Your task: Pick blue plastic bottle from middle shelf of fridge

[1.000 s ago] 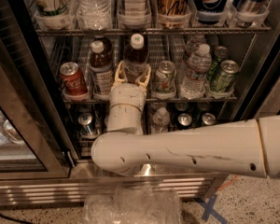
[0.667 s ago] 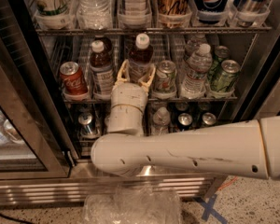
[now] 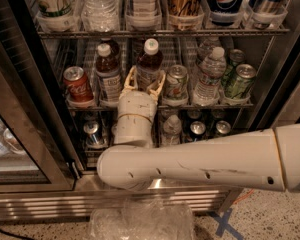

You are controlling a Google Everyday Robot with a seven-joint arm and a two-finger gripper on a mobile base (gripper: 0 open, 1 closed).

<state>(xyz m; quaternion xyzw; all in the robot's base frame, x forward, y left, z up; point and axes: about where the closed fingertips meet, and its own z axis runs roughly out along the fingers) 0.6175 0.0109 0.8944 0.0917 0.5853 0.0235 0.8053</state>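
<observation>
The blue plastic bottle [image 3: 149,63], brown drink with a white cap and bluish-grey label, stands in a centre lane of the middle shelf [image 3: 205,105] in the fridge [image 3: 35,109]. My gripper [image 3: 144,83] reaches in from below on its white wrist. It is mostly closed, with one tan finger on each side of the bottle's lower body. The bottle's base is hidden behind the gripper.
A twin brown bottle [image 3: 109,76] and a red cola can [image 3: 78,86] stand left of it. Green cans [image 3: 176,84] and a clear water bottle [image 3: 209,79] stand to the right. Plastic trays of drinks [image 3: 140,19] sit above, cans [image 3: 92,133] below. My arm [image 3: 200,159] crosses the front.
My gripper has edged slightly right, its fingers still flanking the blue plastic bottle. The bottle has moved slightly right.
</observation>
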